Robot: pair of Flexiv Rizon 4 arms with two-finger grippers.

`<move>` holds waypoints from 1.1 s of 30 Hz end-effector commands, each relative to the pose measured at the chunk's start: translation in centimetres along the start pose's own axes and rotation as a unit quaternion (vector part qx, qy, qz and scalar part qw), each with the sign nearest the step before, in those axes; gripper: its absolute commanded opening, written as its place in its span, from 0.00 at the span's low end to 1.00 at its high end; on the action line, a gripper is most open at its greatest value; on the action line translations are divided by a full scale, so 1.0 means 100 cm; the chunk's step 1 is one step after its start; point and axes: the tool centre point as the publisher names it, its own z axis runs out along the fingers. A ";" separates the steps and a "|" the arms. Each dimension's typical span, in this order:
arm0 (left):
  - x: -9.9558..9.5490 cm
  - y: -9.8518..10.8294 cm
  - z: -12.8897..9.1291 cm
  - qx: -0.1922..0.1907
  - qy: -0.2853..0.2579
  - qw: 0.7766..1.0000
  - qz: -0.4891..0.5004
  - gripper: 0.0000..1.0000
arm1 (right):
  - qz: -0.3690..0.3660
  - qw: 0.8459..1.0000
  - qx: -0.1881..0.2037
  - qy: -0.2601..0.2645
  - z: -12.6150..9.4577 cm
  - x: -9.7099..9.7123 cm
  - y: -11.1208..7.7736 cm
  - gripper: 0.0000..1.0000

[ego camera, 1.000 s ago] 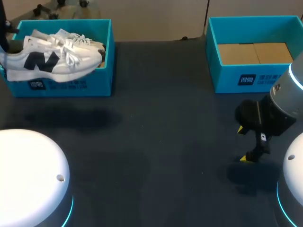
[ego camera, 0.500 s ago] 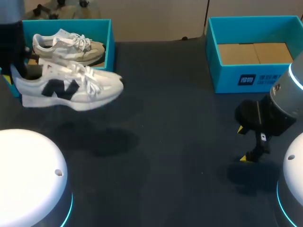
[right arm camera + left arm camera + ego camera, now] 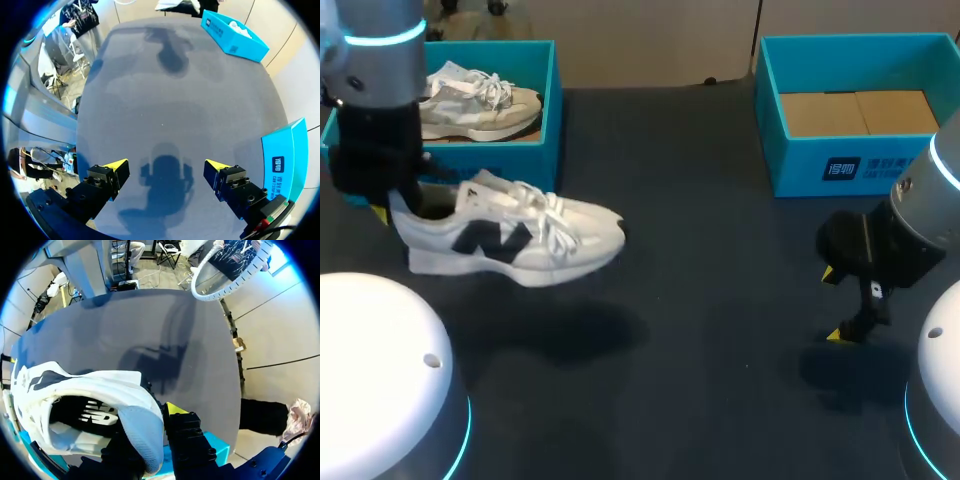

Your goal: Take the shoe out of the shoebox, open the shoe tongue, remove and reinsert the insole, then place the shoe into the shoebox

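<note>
While the left gripper (image 3: pixel 150 426) pinches the padded heel collar of a white lace-up sneaker with a dark logo on its side (image 3: pixel 510 238), the shoe hangs level above the dark grey table (image 3: pixel 700 300), toe pointing toward the middle, its shadow on the surface below. One finger sits inside the heel opening and the other outside, its yellow tip showing against the back. Just behind the shoe stands the teal cardboard shoebox on the left (image 3: pixel 525 165), holding a second white-and-beige sneaker (image 3: pixel 480 100). Across the table, well apart, a second teal shoebox with a brown cardboard floor (image 3: pixel 880 165) stands open. In front of it the right gripper (image 3: pixel 167 172) hovers well above the table, fingers spread wide and holding nothing.
</note>
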 end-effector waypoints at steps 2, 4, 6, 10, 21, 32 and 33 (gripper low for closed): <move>-0.020 -0.013 0.004 -0.019 0.004 1.000 0.002 0.00 | 0.000 1.000 0.001 -0.001 0.002 0.001 0.000 1.00; -0.026 -0.019 0.006 -0.019 0.004 1.000 0.003 0.00 | 0.000 1.000 0.001 -0.001 0.002 0.001 0.000 1.00; -0.034 -0.022 0.009 -0.010 0.011 1.000 -0.008 0.00 | 0.000 1.000 0.001 -0.001 0.002 0.001 0.000 1.00; -0.034 -0.022 0.009 -0.010 0.011 1.000 -0.008 0.00 | 0.000 1.000 0.001 -0.001 0.002 0.001 0.000 1.00; -0.034 -0.022 0.009 -0.010 0.011 1.000 -0.008 0.00 | 0.000 1.000 0.001 -0.001 0.002 0.001 0.000 1.00; -0.087 -0.037 0.031 -0.004 0.014 1.000 0.005 0.00 | 0.000 1.000 0.001 -0.001 0.002 0.001 0.000 1.00; -0.091 -0.039 0.033 0.001 0.014 1.000 0.007 0.00 | 0.000 1.000 0.001 -0.001 0.002 0.001 0.000 1.00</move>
